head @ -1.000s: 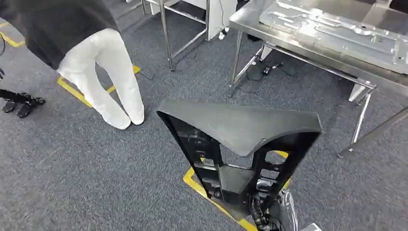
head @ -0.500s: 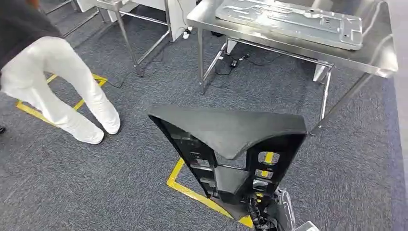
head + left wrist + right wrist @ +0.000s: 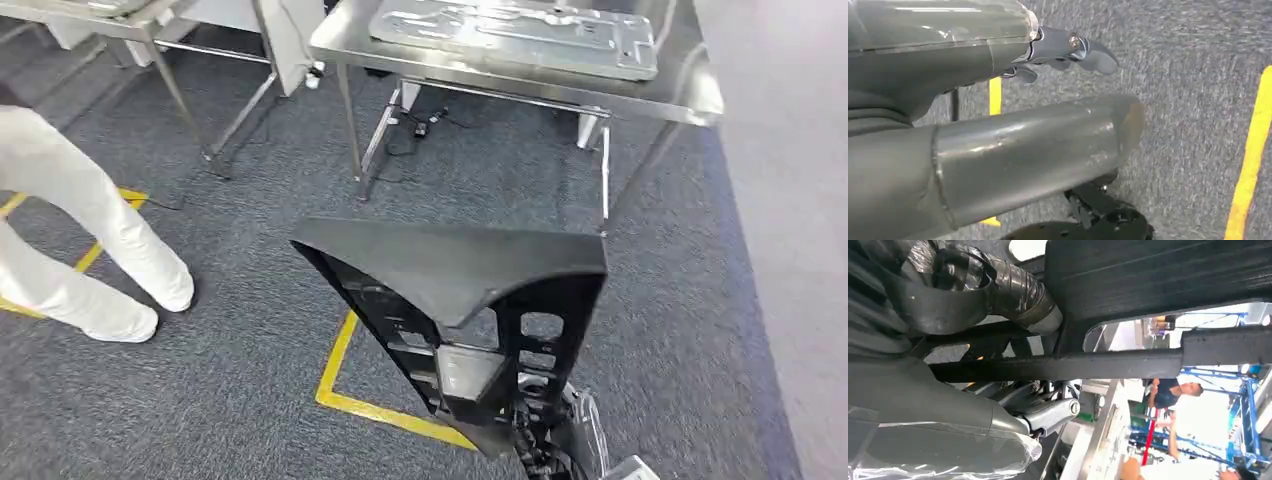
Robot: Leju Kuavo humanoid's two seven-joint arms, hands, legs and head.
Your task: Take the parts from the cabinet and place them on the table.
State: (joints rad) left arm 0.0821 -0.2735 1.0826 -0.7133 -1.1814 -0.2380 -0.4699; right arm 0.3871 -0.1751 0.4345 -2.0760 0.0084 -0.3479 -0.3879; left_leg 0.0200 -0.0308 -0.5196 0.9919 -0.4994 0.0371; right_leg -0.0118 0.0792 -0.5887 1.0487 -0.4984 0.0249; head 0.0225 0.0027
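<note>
I carried the black part [image 3: 470, 300] upright in front of me, its broad flat end up and its narrow end down by my right hand [image 3: 998, 305], whose fingers [image 3: 1043, 415] were wrapped about one of the part's bars. The right wrist view showed my thumb over the bar and the darker fingers curled under it, so that hand was holding the part, and I judged the grip low on the piece because the cut-outs there gave my fingers something to hook through. Held on end like that, it kept its wide edge out of the way of my legs and left me a view of the floor past it.

My left hand [image 3: 1068, 50] hung beside me over the grey carpet [image 3: 200, 400], holding nothing; its fingers seemed loosely apart and only slightly curled, though the view was close and I could not read them well.

The surface [image 3: 680, 90] lay ahead and above the part in my head view, with a grey metal panel [image 3: 515, 30] already lying on it. The part was well apart from it, so I judged I was mid-carry with the placing not yet done. A person in white trousers [image 3: 80, 240] stood near on my left, close by the yellow floor tape [image 3: 375, 408], worth giving room
</note>
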